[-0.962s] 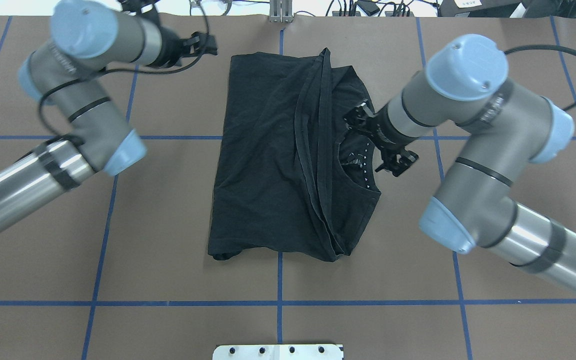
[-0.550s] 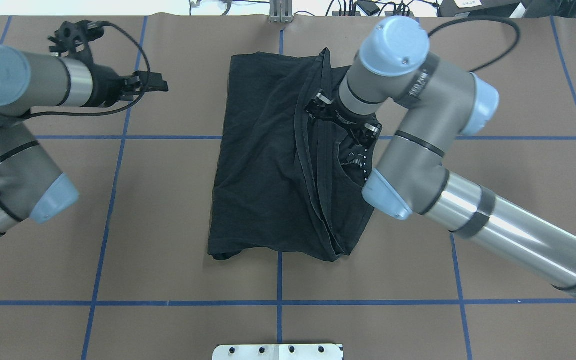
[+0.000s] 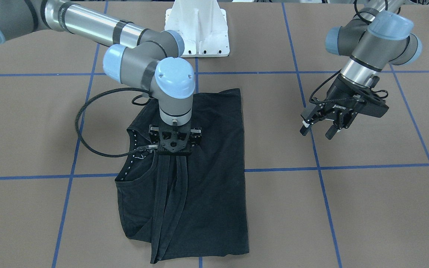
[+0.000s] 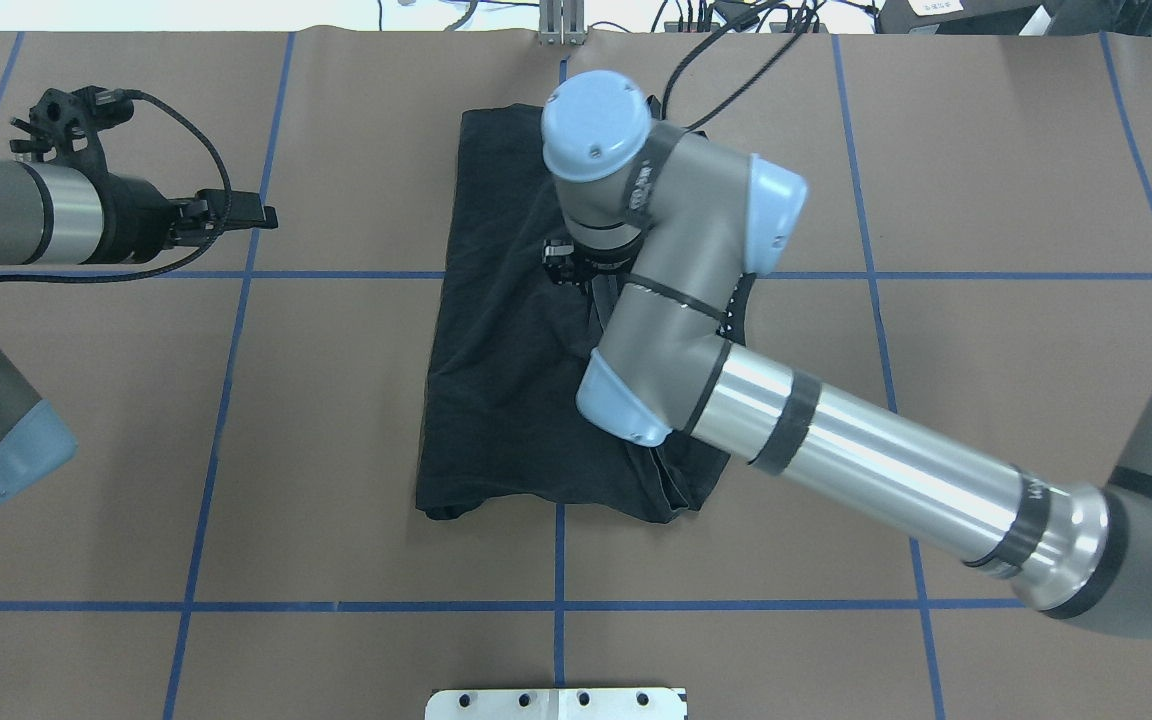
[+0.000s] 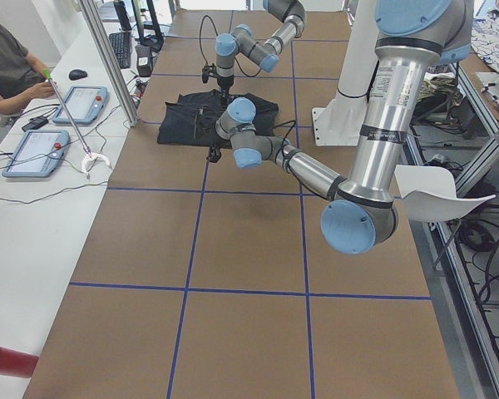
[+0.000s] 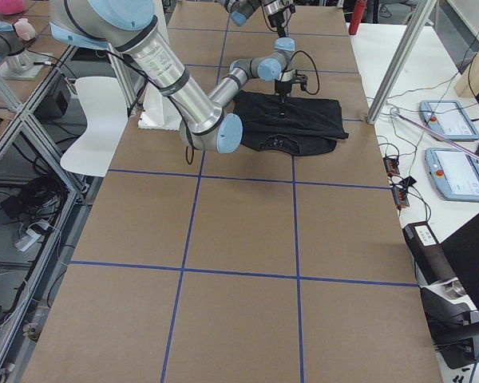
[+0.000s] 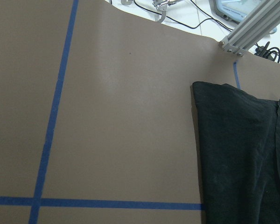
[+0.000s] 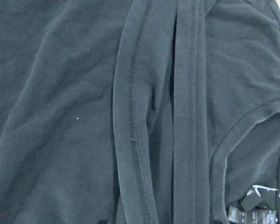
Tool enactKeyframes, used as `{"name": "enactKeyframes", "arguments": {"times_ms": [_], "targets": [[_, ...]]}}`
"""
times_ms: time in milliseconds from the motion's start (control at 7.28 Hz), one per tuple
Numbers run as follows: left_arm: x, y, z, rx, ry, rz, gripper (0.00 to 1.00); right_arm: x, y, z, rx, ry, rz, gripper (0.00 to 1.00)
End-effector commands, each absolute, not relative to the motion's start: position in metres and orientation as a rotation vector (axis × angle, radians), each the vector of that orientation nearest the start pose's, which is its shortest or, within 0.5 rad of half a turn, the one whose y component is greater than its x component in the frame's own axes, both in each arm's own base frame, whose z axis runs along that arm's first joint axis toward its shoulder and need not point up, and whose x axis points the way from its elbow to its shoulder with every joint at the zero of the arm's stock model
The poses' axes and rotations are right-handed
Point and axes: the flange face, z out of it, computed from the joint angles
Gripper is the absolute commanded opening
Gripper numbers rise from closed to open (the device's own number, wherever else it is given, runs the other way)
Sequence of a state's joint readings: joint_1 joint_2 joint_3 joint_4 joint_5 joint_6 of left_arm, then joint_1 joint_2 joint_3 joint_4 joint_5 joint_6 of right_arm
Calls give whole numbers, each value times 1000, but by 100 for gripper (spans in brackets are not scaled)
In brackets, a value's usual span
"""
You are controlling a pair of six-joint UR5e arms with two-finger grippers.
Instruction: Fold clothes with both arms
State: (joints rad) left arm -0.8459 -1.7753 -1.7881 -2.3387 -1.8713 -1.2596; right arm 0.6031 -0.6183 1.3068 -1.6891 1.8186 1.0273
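Note:
The black T-shirt (image 3: 207, 178) lies folded lengthwise on the brown table, with doubled hems running down its middle (image 8: 130, 116). Its collar with small white marks (image 3: 130, 163) shows at one side, and part of the graphic shows inside it. It also shows in the overhead view (image 4: 496, 380). My right gripper (image 3: 173, 147) points straight down right over the shirt's middle hems. Its fingers are mostly open, but I cannot tell if they are closing. My left gripper (image 3: 320, 130) hangs open and empty above bare table, well apart from the shirt, whose edge shows in the left wrist view (image 7: 242, 154).
The white mounting pedestal (image 3: 197, 29) stands at the robot's side of the table. Blue tape lines (image 4: 556, 605) grid the brown surface. An aluminium post (image 4: 561, 25) stands at the far edge. A side desk with tablets (image 5: 41, 150) and a seated person (image 5: 8, 58) lies beyond.
My right arm has swung left from the shirt's collar side to over its middle hems. My left arm has drawn back to the left, farther from the shirt.

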Motion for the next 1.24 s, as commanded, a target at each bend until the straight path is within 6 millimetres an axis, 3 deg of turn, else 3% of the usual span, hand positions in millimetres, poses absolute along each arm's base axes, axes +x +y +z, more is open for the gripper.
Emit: {"name": "enactKeyframes", "arguments": {"times_ms": [0,412,687,825,1099], "targets": [[297,-492,369,413,1126,-297,99,-624,-533,184,187,-471,-226,61],[298,-491,370,411,1126,-301,99,-642,-549,185,209,-391,-288,58],[299,-491,370,410,1125,-301,99,-648,-542,189,219,-366,-302,57],[299,-491,370,410,1125,-301,99,-650,-541,191,219,-362,-305,50],[298,-491,369,410,1126,-302,99,-652,-542,195,220,-350,-304,47]]}}
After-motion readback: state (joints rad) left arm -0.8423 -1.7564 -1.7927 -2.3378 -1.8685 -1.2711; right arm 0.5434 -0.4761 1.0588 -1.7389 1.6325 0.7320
